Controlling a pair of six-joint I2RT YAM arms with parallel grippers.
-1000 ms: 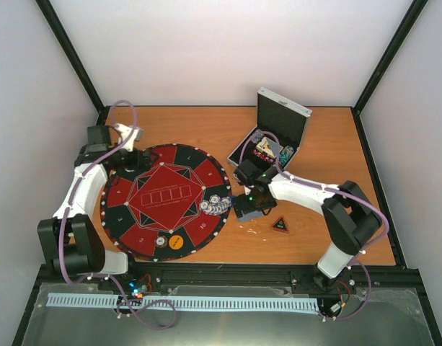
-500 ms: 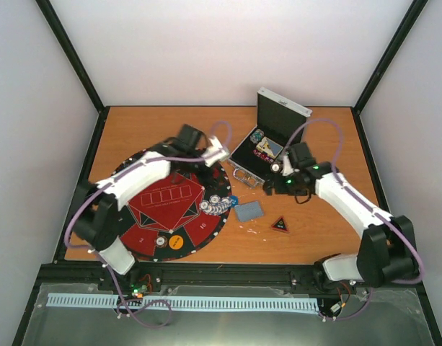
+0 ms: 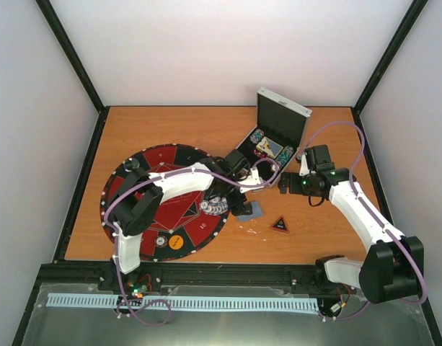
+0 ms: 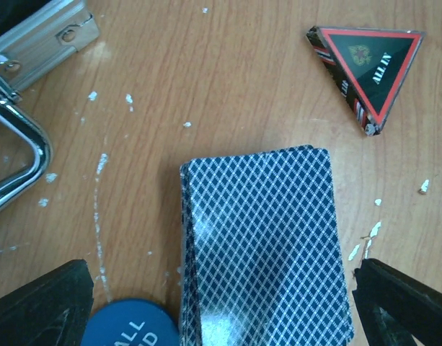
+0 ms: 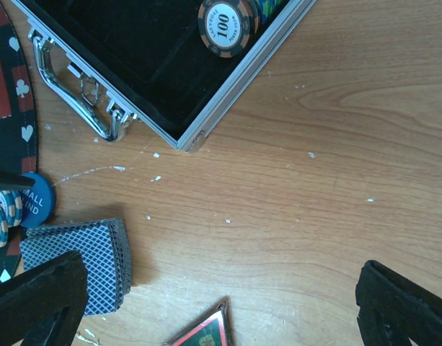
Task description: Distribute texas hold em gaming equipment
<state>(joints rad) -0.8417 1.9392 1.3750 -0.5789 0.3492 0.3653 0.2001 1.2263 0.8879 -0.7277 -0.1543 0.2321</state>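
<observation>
Card deck (image 4: 264, 245) lies flat on the desk (image 4: 206, 79), backs up, just off the mat's (image 3: 145, 216) right edge, btwn the chip row (image 3: 217, 205) and the triangle marker (image 4: 368, 61). Blue disc (image 4: 130, 328) sits at the deck's left edge; touching or just beside, can't tell. Case handle (image 4: 19, 155) is further left, apart from the deck.

Key relation: the deck sits straight under the L claw (image 4: 221, 310), btwn its two fingers but closer to the right one. They stand wide apart w/ nothing in them, one outside each long edge. The deck's long axis runs away from the wrist cam, i.e. crosswise to the closing line, so the jaws would shut across the short width, which suits a pinch. Height above the deck can't be read.

R claw (image 5: 221, 310) is also wide open and empty, over bare desk near the case corner (image 5: 192, 137). From it the deck lies off to one side, outside its fingers. So the L arm is nearer and lined up. My read: next is a straight drop and close on the deck. Risks: catching only the top cards, or nudging the blue disc.
</observation>
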